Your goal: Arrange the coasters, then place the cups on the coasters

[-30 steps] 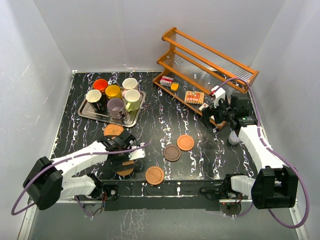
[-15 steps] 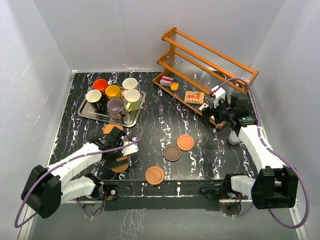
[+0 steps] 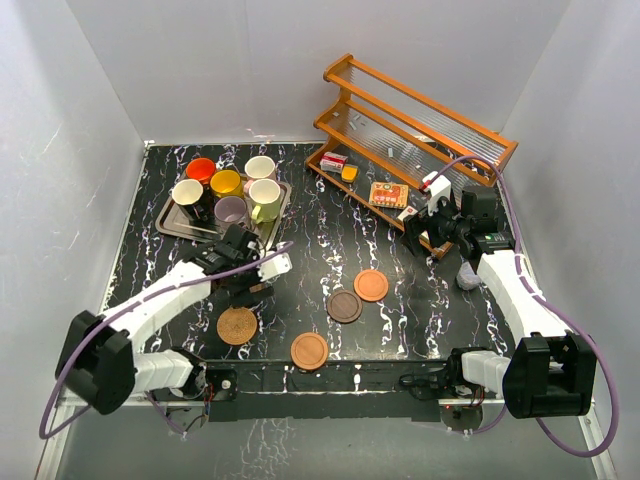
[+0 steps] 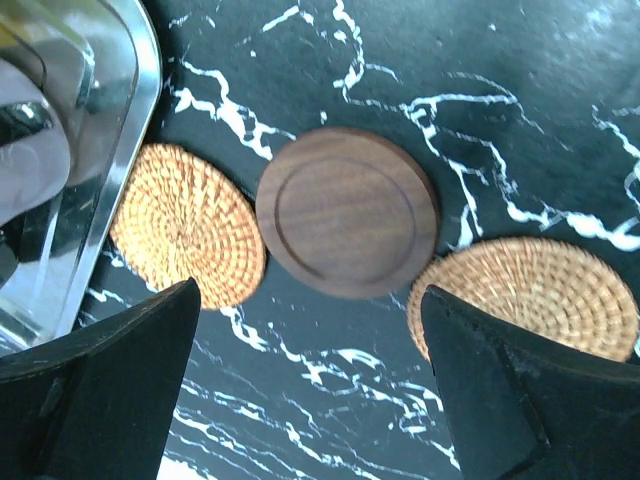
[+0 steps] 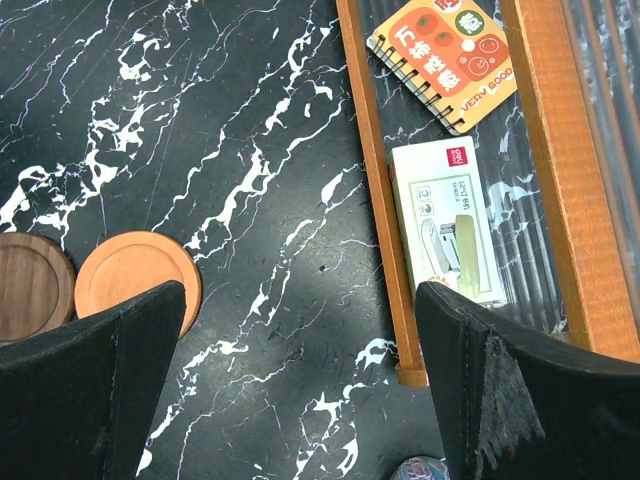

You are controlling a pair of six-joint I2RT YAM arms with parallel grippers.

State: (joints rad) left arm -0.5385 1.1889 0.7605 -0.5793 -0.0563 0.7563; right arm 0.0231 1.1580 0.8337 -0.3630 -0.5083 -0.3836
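Observation:
My left gripper (image 3: 256, 273) hangs open and empty just in front of the tray (image 3: 170, 226). In its wrist view its fingertips (image 4: 310, 310) frame bare marble, with a dark brown coaster (image 4: 347, 223) ahead between two woven coasters (image 4: 190, 225) (image 4: 530, 295). From above, one woven coaster (image 3: 237, 325) lies front left, an orange-brown one (image 3: 309, 350) near the front edge, and a dark one (image 3: 345, 305) beside another orange-brown one (image 3: 371, 285) mid-table. Several cups stand on the tray, among them orange (image 3: 201, 168), lilac (image 3: 232, 212) and yellow-green (image 3: 265, 195). My right gripper (image 3: 430, 228) (image 5: 300, 340) is open by the rack.
A wooden rack (image 3: 420, 130) stands at the back right, holding a notebook (image 5: 445, 55) and a white box (image 5: 445, 225). A small translucent cup (image 3: 467, 275) sits by the right arm. White walls enclose the black marble table (image 3: 320, 240).
My left gripper has moved from the front edge back toward the tray, still open, uncovering the woven coaster at the front left. The right arm has not moved.

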